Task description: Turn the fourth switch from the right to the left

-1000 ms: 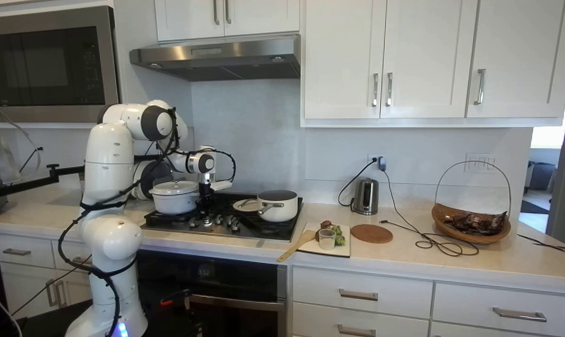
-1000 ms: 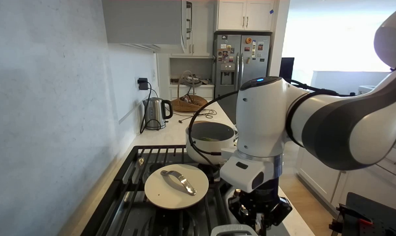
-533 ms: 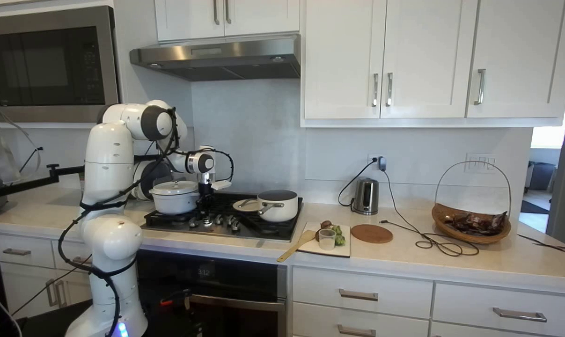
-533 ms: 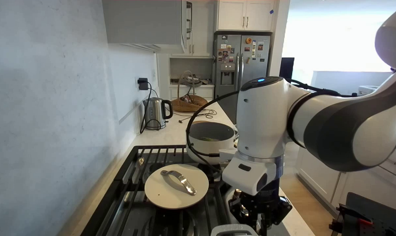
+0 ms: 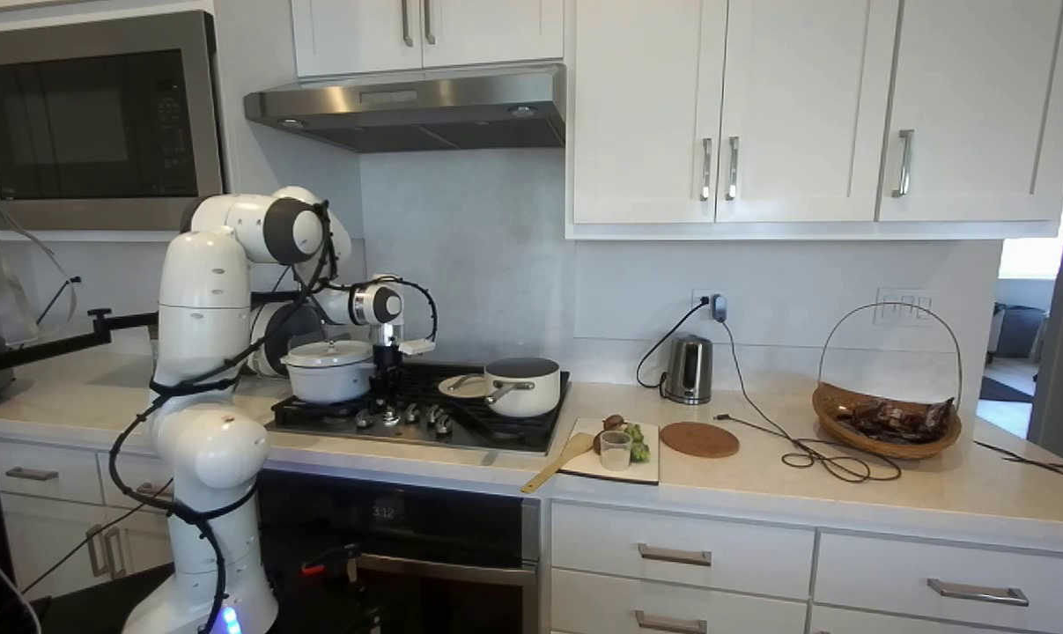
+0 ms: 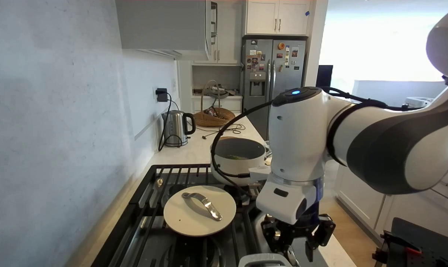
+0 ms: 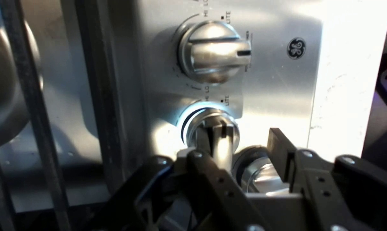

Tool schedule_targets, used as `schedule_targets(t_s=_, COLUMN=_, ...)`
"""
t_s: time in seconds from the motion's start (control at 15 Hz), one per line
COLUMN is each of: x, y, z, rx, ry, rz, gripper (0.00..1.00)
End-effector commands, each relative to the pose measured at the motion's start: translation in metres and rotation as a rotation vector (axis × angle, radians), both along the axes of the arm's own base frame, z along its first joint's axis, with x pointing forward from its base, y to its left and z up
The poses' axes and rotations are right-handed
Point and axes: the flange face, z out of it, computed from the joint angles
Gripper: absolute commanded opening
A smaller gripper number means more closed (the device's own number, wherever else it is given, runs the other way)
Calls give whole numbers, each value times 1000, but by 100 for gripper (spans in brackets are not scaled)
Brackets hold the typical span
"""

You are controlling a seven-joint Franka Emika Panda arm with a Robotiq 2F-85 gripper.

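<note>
The stove's steel knobs stand in a group at the front of the cooktop in an exterior view (image 5: 412,412). In the wrist view one knob (image 7: 224,141) has a glowing ring round its base. Its bar points up in that view. The knob above it (image 7: 219,53) points right and is unlit. A third knob (image 7: 265,175) is partly hidden behind my gripper (image 7: 239,136). My gripper is open, its fingers on either side of the lit knob's bar. The left pad is close to the bar, the right pad well apart. Contact is unclear. The opening also shows in an exterior view (image 6: 300,255).
A white lidded pot (image 5: 328,374) stands on the burner close beside the gripper. An open pot (image 5: 531,392) and a loose lid (image 6: 199,210) lie on the grates. A cutting board (image 5: 584,431) with food and a spatula is to the right.
The gripper's fingers were close together around the knob area and have now spread apart. The wrist has shifted slightly to the right in an exterior view.
</note>
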Motion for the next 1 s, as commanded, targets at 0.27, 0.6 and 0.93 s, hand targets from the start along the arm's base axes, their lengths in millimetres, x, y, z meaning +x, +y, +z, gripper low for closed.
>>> schedule_targets(t_s=0.27, x=-7, y=-58, z=-6, rx=-336, ry=131, rz=20, gripper=100)
schedule_targets(t_s=0.6, x=-12, y=-70, z=-3, rx=-440, ry=211, rz=8, gripper=100)
schedule_targets(t_s=0.93, x=-8, y=-66, z=28, rx=-389, ry=198, rz=-79, gripper=100)
